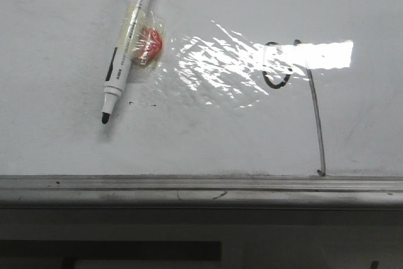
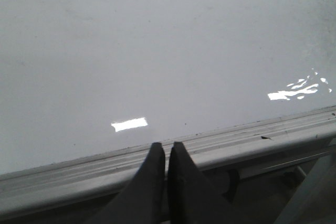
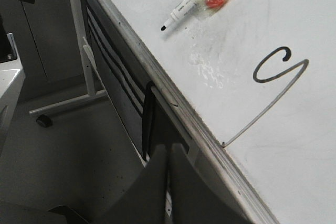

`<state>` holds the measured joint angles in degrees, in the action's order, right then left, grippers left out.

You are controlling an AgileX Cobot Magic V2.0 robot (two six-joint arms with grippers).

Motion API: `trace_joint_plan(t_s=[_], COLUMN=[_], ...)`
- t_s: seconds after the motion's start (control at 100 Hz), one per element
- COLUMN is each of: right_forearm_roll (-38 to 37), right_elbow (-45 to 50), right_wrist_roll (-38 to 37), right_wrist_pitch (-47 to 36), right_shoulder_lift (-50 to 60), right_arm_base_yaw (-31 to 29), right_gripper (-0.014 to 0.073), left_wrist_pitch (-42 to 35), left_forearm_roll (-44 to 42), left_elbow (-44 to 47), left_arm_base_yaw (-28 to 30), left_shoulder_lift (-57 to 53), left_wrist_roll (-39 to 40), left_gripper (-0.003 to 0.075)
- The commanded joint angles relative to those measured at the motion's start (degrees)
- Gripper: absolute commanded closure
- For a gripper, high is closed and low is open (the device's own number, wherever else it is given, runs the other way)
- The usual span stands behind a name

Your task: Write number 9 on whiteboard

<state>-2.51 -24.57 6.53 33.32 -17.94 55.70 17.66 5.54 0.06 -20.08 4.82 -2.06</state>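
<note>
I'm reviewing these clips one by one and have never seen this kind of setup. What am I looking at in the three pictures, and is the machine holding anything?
This is a robot with two arms, each ending in a two-fingered end effector. The front view looks forward over a whiteboard with a grey rail along its near edge. On it lies a marker, uncapped, with a taped red patch on its barrel, and a drawn number 9: a small loop with a long tail reaching the rail. The other two pictures come from cameras on the wrists. The left end effector and the right end effector both show dark fingers pressed together, holding nothing, near the board's edge. The right wrist view also shows the 9 and the marker.
</note>
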Motion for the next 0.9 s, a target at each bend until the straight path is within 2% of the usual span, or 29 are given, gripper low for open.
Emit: trace_joint_plan(t_s=[0.0, 0.16, 0.29, 0.36, 0.44, 0.54, 0.67, 0.83, 0.89], right_forearm_roll=[-0.3, -0.6, -11.5, -13.4, -12.4, -11.6, -9.5, -6.8, -4.5], right_elbow=[-1.3, -0.4, 4.6, 8.6, 13.0, 17.1, 22.2, 26.7, 26.8], right_wrist_roll=[0.0, 0.0, 0.0, -0.4, -3.9, -4.2, -4.2, -4.2, -4.2], right_wrist_pitch=[-4.1, -4.3, -6.2, -9.7, -15.7, -26.6, -35.5, -33.7, -28.1], right_shoulder_lift=[-0.4, -0.4, -0.4, -0.1, 0.8, 2.7, 6.2, 12.1, 14.6], right_arm_base_yaw=[-0.4, -0.4, -1.1, -3.5, -8.7, -16.5, -26.3, -39.4, -43.8], right_gripper=[0.0634, 0.0634, 0.0634, 0.0634, 0.0634, 0.0634, 0.0634, 0.0634, 0.0634], left_wrist_pitch=[-3.9, -3.9, -3.9, -3.9, -3.9, -3.9, -3.9, -3.9, -3.9], left_forearm_roll=[0.0, 0.0, 0.0, 0.0, 0.0, 0.0, 0.0, 0.0, 0.0], left_elbow=[1.0, 1.0, 1.0, 1.0, 1.0, 1.0, 1.0, 1.0, 1.0], left_arm_base_yaw=[0.1, 0.1, 0.1, 0.1, 0.1, 0.1, 0.1, 0.1, 0.1], left_shoulder_lift=[0.5, 0.5, 0.5, 0.5, 0.5, 0.5, 0.5, 0.5, 0.5], left_wrist_roll=[0.4, 0.4, 0.4, 0.4, 0.4, 0.4, 0.4, 0.4, 0.4], left_gripper=[0.0741, 0.0741, 0.0741, 0.0741, 0.0741, 0.0741, 0.0741, 0.0741, 0.0741])
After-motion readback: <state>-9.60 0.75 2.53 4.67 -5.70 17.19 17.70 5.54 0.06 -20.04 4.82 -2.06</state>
